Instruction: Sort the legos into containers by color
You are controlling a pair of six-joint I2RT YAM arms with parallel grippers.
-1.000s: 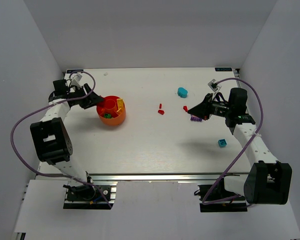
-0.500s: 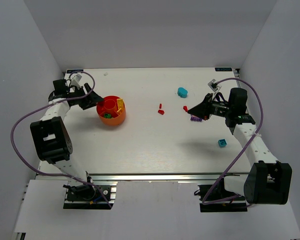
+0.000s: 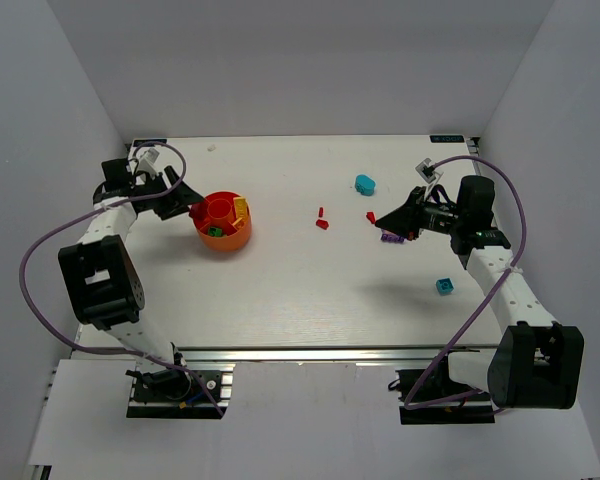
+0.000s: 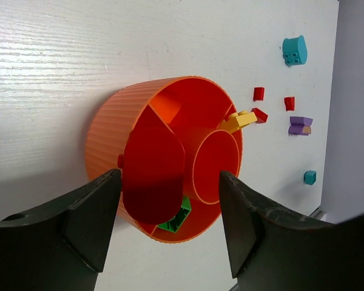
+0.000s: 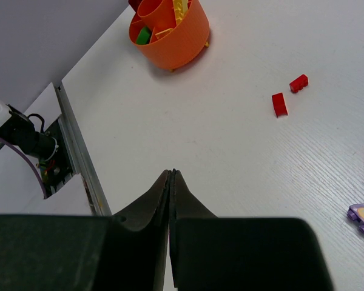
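Observation:
The orange-red bowl stands at the left of the table, with a raised ring at its centre. It holds a large dark-red piece, a yellow brick and a green brick. My left gripper is open at the bowl's left rim, with its fingers wide apart and the dark-red piece between them. My right gripper is shut and empty, and hovers near a purple brick and a red brick. Two more red bricks lie mid-table.
A large cyan piece lies at the back right, and a small cyan brick at the front right. The right wrist view shows the bowl far off, two red bricks and the table's metal edge rail.
My left gripper has drawn back slightly to the left from the bowl. The right arm and the loose bricks have not moved.

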